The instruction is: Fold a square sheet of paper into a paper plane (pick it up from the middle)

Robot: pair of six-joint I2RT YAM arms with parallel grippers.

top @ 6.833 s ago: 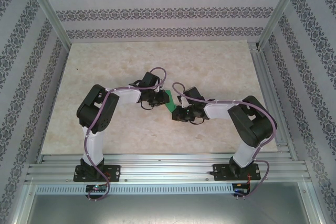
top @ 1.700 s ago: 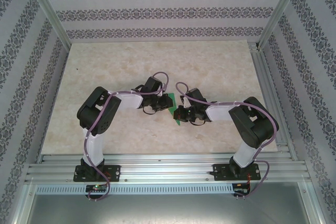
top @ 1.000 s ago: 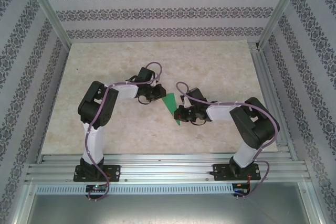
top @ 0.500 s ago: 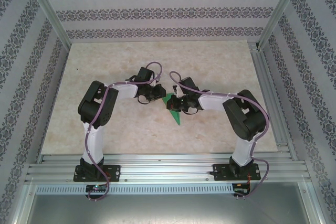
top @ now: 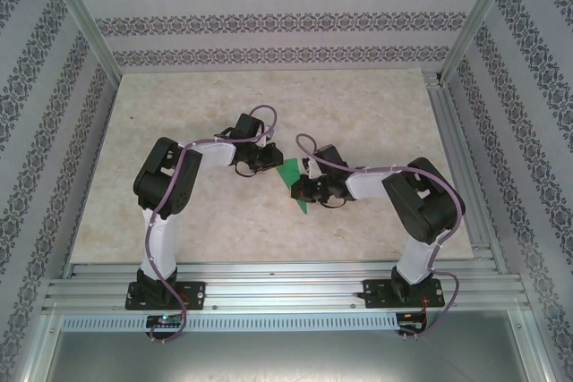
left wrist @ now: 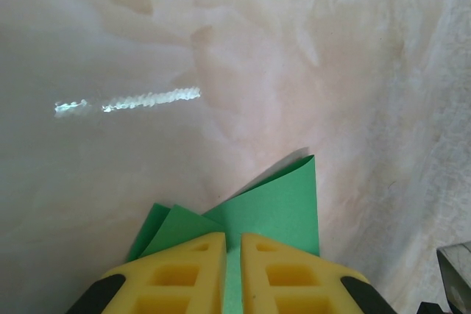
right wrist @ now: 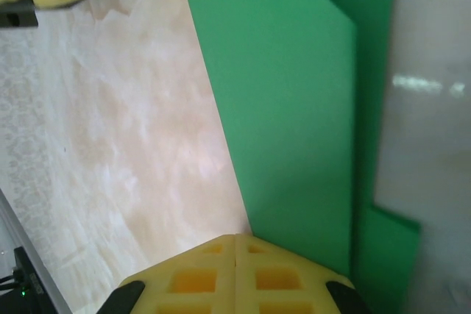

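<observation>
- Unmoved since half a second ago, while the right arm has drawn back a little toward the near right side of the pale marbled table [top: 179,131]: bright green folded sheet of thin paper [top: 290,176].
- Now over the table's middle, broad end toward the table's far edge, narrow tip toward its near edge.
- Creased into overlapping flaps, as seen from the left wrist.
- Held down at the broad end, on the table's left side, by the left gripper [left wrist: 233,255]; yellow moulded fingers [left wrist: 184,273] closed to a thin slit, green paper showing through that slit.
- Pressed and stroked partway down its length by the right gripper [right wrist: 235,244]; yellow fingers pressed fully together, the sheet's edge running under their tips.
- Touching the table.
- Bent inward from the table's near edge toward its middle: left arm [top: 161,185] and right arm, black and white, looped with purple cable.
- Along the table's near edge, a ribbed aluminium rail [top: 286,279].
- Around the table's other three sides, patterned grey-and-white walls [top: 269,24].
</observation>
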